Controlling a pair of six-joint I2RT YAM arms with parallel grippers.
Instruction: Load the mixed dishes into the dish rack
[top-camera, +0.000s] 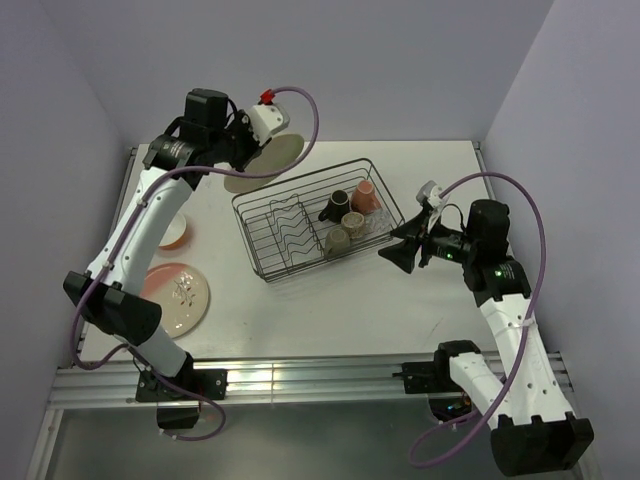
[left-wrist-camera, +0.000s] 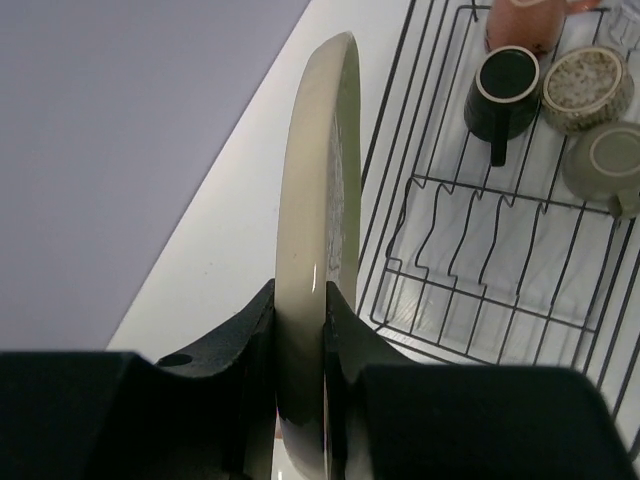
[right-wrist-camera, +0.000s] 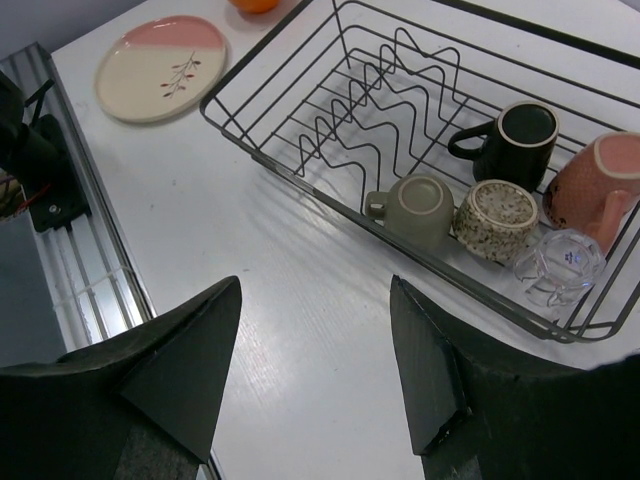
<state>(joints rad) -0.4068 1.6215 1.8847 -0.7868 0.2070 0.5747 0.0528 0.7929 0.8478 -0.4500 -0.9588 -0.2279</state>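
My left gripper (top-camera: 243, 152) (left-wrist-camera: 300, 312) is shut on the rim of the green-tinted cream plate (top-camera: 268, 163) (left-wrist-camera: 320, 190) and holds it on edge in the air, left of and behind the black wire dish rack (top-camera: 247, 241) (left-wrist-camera: 470, 255) (right-wrist-camera: 300, 100). The rack's right end holds a black mug (top-camera: 338, 205) (right-wrist-camera: 525, 140), a pink mug (top-camera: 365, 195) (right-wrist-camera: 595, 190), a speckled mug (right-wrist-camera: 497, 220), an olive mug (top-camera: 337, 241) (right-wrist-camera: 418, 205) and a clear glass (right-wrist-camera: 560, 262). The pink-tinted plate (top-camera: 177, 297) (right-wrist-camera: 160, 68) and the orange bowl (top-camera: 175, 232) sit on the table at the left. My right gripper (top-camera: 393, 252) (right-wrist-camera: 315, 370) is open and empty beside the rack's right end.
The rack's wavy dividers (top-camera: 290, 228) (right-wrist-camera: 385, 85) hold nothing. A metal rail (top-camera: 300, 375) runs along the table's near edge. Lilac walls close in the back and both sides.
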